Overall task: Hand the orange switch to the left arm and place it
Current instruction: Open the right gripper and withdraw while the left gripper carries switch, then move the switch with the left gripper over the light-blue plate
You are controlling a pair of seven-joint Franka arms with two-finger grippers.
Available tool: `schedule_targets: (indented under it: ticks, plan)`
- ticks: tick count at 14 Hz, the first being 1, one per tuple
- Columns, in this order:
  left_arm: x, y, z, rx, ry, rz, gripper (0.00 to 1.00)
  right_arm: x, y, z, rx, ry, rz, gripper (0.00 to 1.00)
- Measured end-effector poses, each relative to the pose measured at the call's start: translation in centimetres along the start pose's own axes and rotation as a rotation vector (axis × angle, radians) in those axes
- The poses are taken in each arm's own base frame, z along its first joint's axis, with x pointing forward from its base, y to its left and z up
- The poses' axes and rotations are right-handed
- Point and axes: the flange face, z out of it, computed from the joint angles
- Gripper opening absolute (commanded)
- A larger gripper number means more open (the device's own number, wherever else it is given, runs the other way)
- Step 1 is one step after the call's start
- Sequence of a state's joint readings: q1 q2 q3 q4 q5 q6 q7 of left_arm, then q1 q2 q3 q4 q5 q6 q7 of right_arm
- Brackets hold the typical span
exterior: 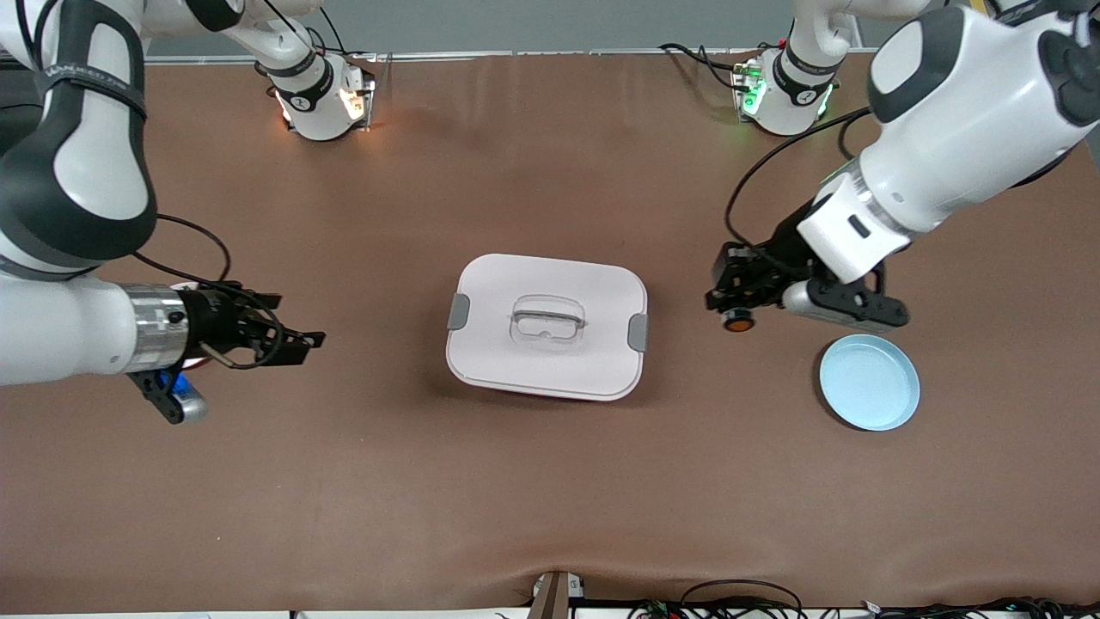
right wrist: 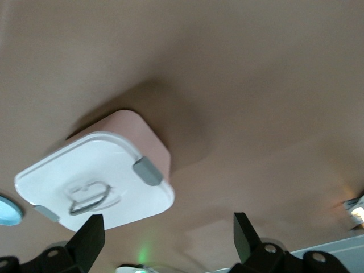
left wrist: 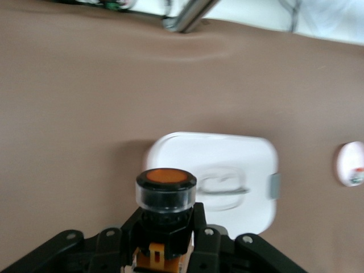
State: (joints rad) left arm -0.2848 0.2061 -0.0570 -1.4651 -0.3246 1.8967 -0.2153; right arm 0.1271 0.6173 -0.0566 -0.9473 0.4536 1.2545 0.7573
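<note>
Left gripper [exterior: 737, 303] is up in the air over bare table, at about 3 o'clock from the box [exterior: 546, 325], between the box and the blue plate [exterior: 869, 382]. Jaws are clamped on the orange switch [exterior: 738, 321]. The left wrist view shows it best: the switch [left wrist: 165, 196] sits between the black fingers [left wrist: 200, 219], orange cap pointing away from the wrist and toward the box [left wrist: 213, 179], with a clear ring under the cap and an orange bit at the base. Switch is off the table and not touching the box.

Right gripper [exterior: 296, 341] hangs over the table at about 9 o'clock from the box, tips aimed at it, well apart from it. Jaws are spread wide with nothing between them; the right wrist view shows both fingers [right wrist: 86, 245] far apart, the box [right wrist: 96, 182] visible in the gap.

Box sits mid-table, lid on, grey latches at both short ends, handle recessed in the lid. Neither gripper is over it.

Blue plate is empty, on the table toward the left arm's end, at about 4 o'clock from the box and nearer the front camera than the left gripper. A second small white plate [left wrist: 350, 164] shows in the left wrist view; in the front view it is mostly hidden under the right arm's wrist. Something red is on it, too small to identify.
</note>
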Motion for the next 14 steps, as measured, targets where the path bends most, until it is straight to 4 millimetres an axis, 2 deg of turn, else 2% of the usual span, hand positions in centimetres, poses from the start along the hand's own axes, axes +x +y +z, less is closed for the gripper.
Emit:
schedule_targets:
  ticks: [3, 6, 9, 14]
  plan:
    - [-1.3, -3.1, -2.2, 0.194, -0.063, 0.021, 0.00, 1.1, 3.6, -1.8, -0.082, 0.016, -0.114, 1.00]
    - [-2.6, -5.5, -3.8, 0.324, -0.128, 0.023, 0.00, 2.2, 7.2, -3.6, -0.225, 0.061, -0.308, 1.00]
    - [-2.8, -9.8, -4.7, 0.365, -0.186, 0.002, 0.00, 2.2, 8.2, -4.4, -0.291, 0.077, -0.440, 1.00]
    - [-2.6, -17.8, -5.0, 0.421, -0.187, -0.113, 0.00, 2.4, 8.6, -4.6, -0.300, 0.073, -0.473, 1.00]
